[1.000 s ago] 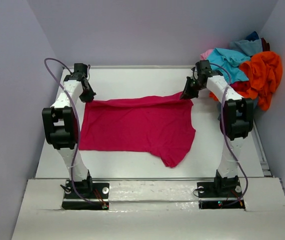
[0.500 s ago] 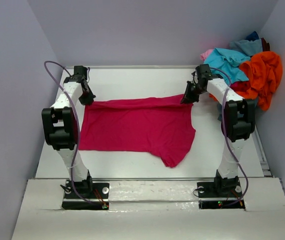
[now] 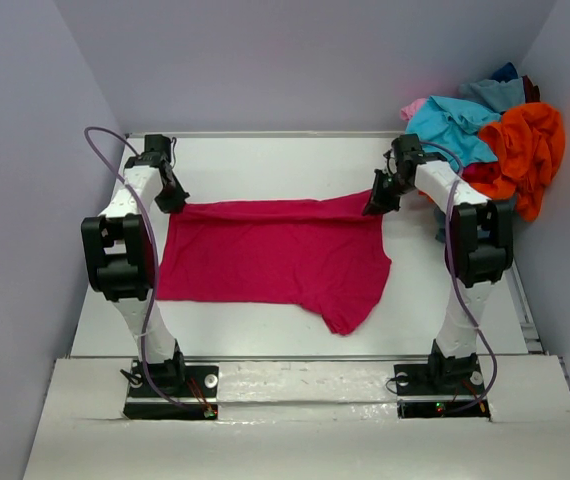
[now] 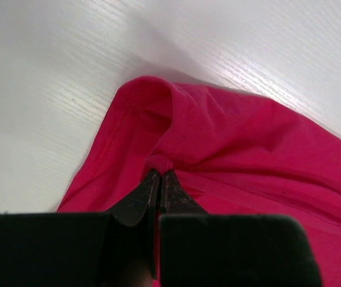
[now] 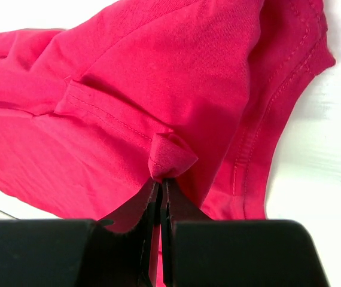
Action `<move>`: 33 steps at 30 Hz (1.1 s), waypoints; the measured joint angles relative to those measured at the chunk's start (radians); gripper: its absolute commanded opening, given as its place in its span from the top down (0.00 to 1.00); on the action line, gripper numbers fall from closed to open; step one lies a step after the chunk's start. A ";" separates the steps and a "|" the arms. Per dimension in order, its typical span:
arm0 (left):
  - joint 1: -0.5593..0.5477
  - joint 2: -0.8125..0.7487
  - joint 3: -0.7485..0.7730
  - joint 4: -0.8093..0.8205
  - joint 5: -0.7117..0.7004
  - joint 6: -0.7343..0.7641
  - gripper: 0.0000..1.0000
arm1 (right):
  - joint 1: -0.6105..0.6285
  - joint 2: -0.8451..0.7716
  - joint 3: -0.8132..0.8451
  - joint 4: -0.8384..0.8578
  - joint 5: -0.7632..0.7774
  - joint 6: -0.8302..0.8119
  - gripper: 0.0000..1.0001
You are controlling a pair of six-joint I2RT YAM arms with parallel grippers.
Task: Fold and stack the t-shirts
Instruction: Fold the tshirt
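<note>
A crimson-magenta t-shirt (image 3: pixel 275 255) lies spread across the middle of the white table (image 3: pixel 265 160). Its far edge is stretched in a line between my two grippers. My left gripper (image 3: pixel 173 200) is shut on the shirt's far left corner; in the left wrist view a pinch of red cloth (image 4: pixel 158 162) sits at the gripper (image 4: pixel 160 174). My right gripper (image 3: pixel 376 203) is shut on the far right corner, with a tuft of the t-shirt (image 5: pixel 169 156) bunched just past the gripper (image 5: pixel 161 183). A sleeve (image 3: pixel 350 305) hangs toward the near right.
A heap of other t-shirts sits at the far right corner: orange (image 3: pixel 527 150), turquoise (image 3: pixel 452 125), a bit of pink (image 3: pixel 414 106) and dark blue (image 3: pixel 506 72). Grey walls close in on the left, back and right. The table's near edge (image 3: pixel 295 357) runs before the arm bases.
Both grippers have drawn the shirt's far edge a little toward the near side and pulled it straighter. The right corner sits lower than a second ago. Both grips stayed shut.
</note>
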 measured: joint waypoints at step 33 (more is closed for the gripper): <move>0.022 -0.004 -0.051 0.026 0.036 -0.007 0.46 | 0.014 -0.026 -0.029 -0.037 0.022 -0.025 0.47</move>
